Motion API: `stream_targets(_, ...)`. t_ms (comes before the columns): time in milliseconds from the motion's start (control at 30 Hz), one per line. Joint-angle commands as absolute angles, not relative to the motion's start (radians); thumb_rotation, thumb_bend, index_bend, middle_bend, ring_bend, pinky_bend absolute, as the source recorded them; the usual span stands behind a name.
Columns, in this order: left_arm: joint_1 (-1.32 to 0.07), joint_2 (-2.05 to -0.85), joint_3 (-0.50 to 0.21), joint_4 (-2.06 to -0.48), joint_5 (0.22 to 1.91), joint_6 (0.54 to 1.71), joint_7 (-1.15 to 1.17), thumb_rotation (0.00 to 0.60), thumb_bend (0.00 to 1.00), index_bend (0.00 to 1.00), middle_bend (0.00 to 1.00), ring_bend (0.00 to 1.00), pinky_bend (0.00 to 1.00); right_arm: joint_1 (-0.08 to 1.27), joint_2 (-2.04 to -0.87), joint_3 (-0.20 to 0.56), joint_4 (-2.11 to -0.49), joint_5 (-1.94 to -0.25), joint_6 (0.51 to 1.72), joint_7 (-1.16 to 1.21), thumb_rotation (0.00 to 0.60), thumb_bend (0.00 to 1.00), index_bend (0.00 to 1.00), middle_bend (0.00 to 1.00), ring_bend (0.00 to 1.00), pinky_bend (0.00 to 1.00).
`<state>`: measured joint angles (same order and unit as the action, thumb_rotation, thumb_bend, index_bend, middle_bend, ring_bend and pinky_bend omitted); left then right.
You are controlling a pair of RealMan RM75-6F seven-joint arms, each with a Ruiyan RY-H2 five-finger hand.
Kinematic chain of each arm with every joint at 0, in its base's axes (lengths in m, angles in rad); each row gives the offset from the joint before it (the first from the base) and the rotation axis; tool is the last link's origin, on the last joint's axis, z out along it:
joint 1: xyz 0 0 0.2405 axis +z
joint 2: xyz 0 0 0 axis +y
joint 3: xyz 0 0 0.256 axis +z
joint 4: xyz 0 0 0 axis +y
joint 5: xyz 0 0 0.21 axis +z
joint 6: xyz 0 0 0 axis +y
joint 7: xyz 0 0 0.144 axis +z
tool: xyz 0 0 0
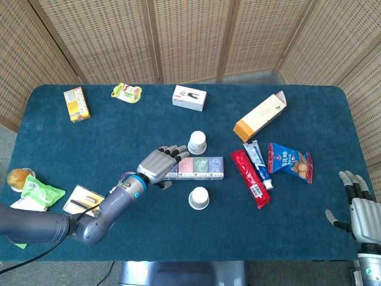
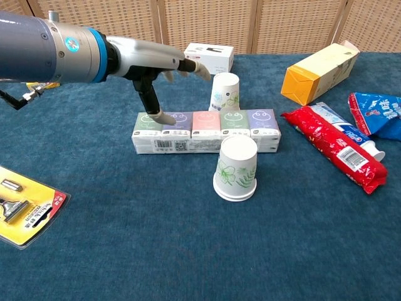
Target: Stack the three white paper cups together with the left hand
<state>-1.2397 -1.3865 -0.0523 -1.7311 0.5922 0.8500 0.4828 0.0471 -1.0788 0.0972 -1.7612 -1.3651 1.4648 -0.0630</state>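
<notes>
A stack of upside-down white paper cups (image 1: pixel 199 198) (image 2: pixel 236 168) with flower prints stands on the blue table, just in front of a long tissue multipack. A single upside-down white cup (image 1: pixel 197 142) (image 2: pixel 225 93) stands behind that multipack. My left hand (image 1: pixel 158 164) (image 2: pixel 152 64) hovers open and empty over the multipack's left end, fingers spread and reaching toward the single cup without touching it. My right hand (image 1: pixel 358 206) rests open at the table's near right corner, far from the cups.
The tissue multipack (image 1: pixel 186 168) (image 2: pixel 205 131) lies between the cups. A red packet (image 1: pixel 250 178), toothpaste (image 1: pixel 258 164), a snack bag (image 1: pixel 289 161) and an orange carton (image 1: pixel 259 116) lie right. A white box (image 1: pixel 189 98) sits behind; a yellow blister pack (image 2: pixel 28 206) lies left.
</notes>
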Motion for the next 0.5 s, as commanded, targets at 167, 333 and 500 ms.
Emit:
stream_targets(167, -1.229, -1.425, -0.087, -1.64, 0.601, 0.849, 0.458, 0.6, 0.35, 0.01, 0.0, 0.0, 0.13, 0.048, -1.08, 0.096, -1.767, -1.369, 1.465, -0.071, 0.6, 0.28, 0.0, 0.08, 0.0, 0.3)
stream_targets(333, -1.239, -1.468, -0.104, -1.567, 0.613, 0.835, 0.466, 0.6, 0.35, 0.01, 0.0, 0.0, 0.13, 0.049, -1.078, 0.095, -1.774, -1.369, 1.463, -0.079, 0.6, 0.28, 0.0, 0.08, 0.0, 0.3)
stream_targets(500, -1.26, -1.524, -0.131, -1.475, 0.598, 0.796, 0.462, 0.6, 0.35, 0.01, 0.0, 0.0, 0.13, 0.046, -1.072, 0.096, -1.782, -1.37, 1.467, -0.085, 0.6, 0.28, 0.0, 0.08, 0.0, 0.31)
